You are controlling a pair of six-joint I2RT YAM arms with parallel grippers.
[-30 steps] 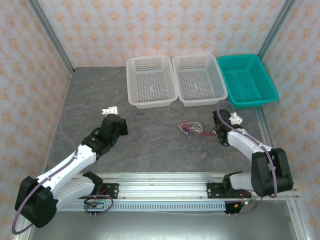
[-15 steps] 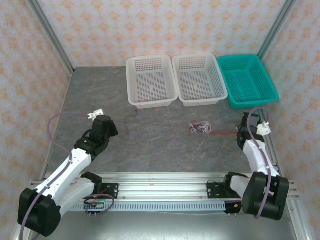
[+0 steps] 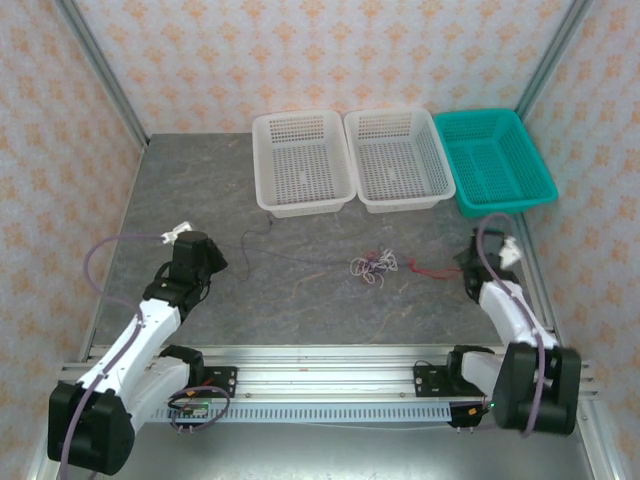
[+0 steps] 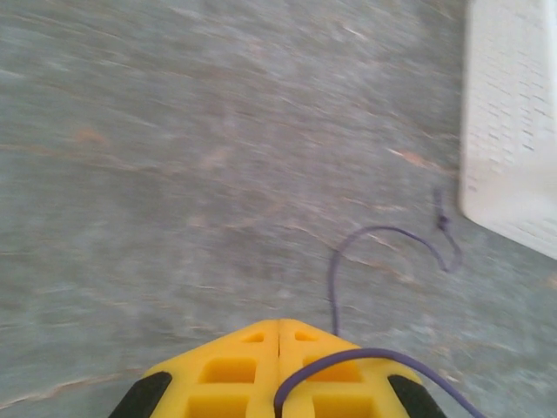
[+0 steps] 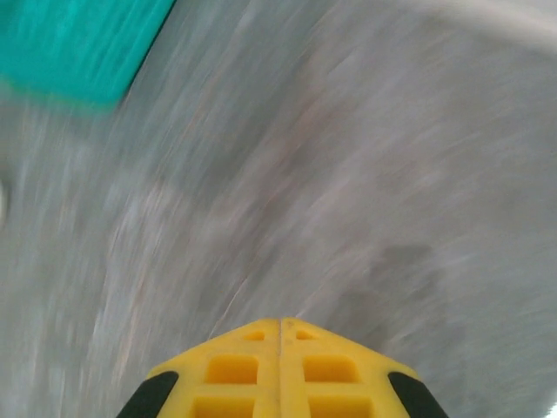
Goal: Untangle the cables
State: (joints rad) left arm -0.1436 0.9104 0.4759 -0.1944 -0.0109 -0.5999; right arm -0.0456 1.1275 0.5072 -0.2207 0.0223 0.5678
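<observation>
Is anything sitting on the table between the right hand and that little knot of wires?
Nothing foreign that the overhead view shows. Between the right hand and the knot there is bare table and a red wire, one of the cables itself, lying along that stretch.

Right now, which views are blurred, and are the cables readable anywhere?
Top external: sharp, evenly lit, no glare; the cable knot reads fine. Left wrist: slight motion blur, white basket soft, purple cable traceable. Right wrist: heavy motion smear, teal basket just a colour patch, table streaked, the right gripper itself crisp.
</observation>
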